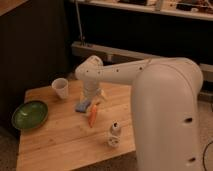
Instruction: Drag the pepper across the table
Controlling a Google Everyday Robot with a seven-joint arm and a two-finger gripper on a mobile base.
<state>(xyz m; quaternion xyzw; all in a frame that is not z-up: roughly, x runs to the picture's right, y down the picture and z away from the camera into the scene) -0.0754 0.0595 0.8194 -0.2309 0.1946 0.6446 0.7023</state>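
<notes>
The robot's white arm (165, 110) fills the right of the scene and runs off the bottom edge, hiding the right side and near right corner of the bench (60, 145). The hand (92, 100), lowered at mid-bench, is largely masked by its own wrist; whether it touches the far end of the pepper (92, 116) cannot be told. The sponge (81, 106) lies partly beneath it. Markings on the bottle (114, 135) are too small to tell.

Pincer (94, 102) above pepper (92, 116) (sponge (82, 106) beside, bottle (114, 135) near)
</notes>
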